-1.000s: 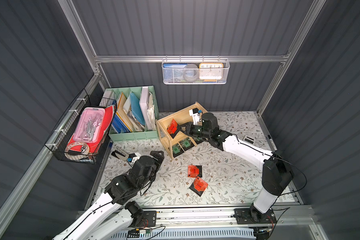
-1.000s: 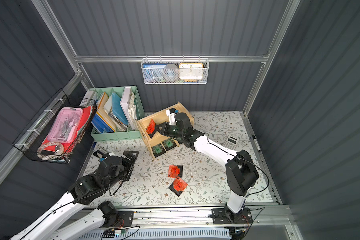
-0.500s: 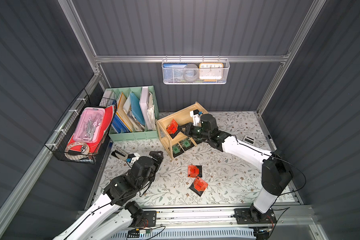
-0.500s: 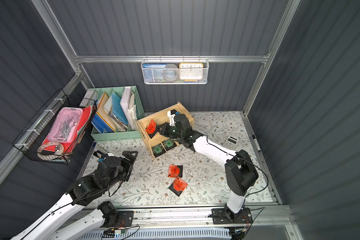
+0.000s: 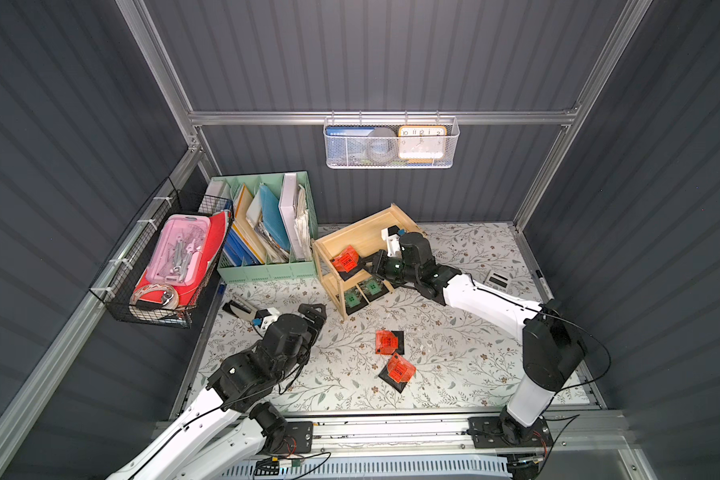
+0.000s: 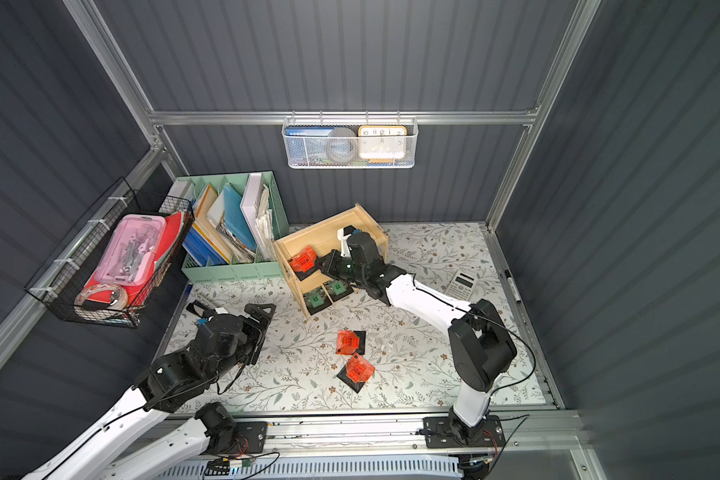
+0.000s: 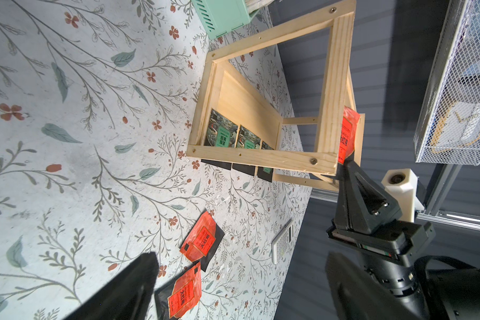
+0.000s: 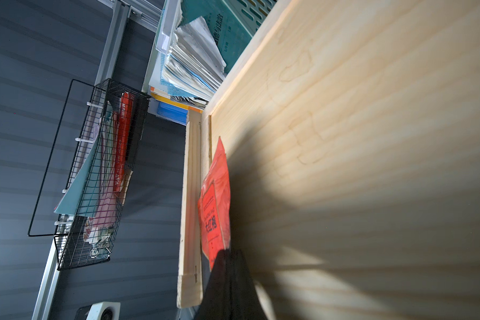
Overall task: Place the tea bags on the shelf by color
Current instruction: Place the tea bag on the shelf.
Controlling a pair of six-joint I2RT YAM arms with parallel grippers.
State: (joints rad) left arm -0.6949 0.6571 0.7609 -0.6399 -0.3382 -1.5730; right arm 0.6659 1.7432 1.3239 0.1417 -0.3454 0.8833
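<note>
The shelf (image 5: 364, 227) (image 6: 329, 232) of light wood stands at the back of the table. My right gripper (image 5: 367, 266) (image 6: 324, 266) (image 8: 227, 253) is shut on the corner of an orange-red tea bag (image 5: 345, 262) (image 6: 303, 262) (image 8: 215, 205) (image 7: 348, 133), held over the top board near its rim. Three green tea bags (image 7: 221, 133) lie in a row on the lower board (image 5: 361, 291). Two orange-red tea bags (image 5: 386, 342) (image 5: 400, 370) (image 6: 348, 341) (image 6: 359, 369) lie on the table. At the front left, my left gripper (image 5: 314, 315) (image 6: 262, 311) (image 7: 241, 257) stands open and empty above the table.
A mint-green file organizer (image 5: 267, 266) stands just left of the shelf. A black wire basket (image 5: 163, 266) hangs on the left wall, and a white mesh basket (image 5: 391, 143) hangs on the back wall. A calculator (image 5: 497, 277) and a pen (image 5: 540, 276) lie at the right.
My right gripper has edged slightly left and down over the shelf's top board with the orange-red tea bag. The left arm has not moved.
</note>
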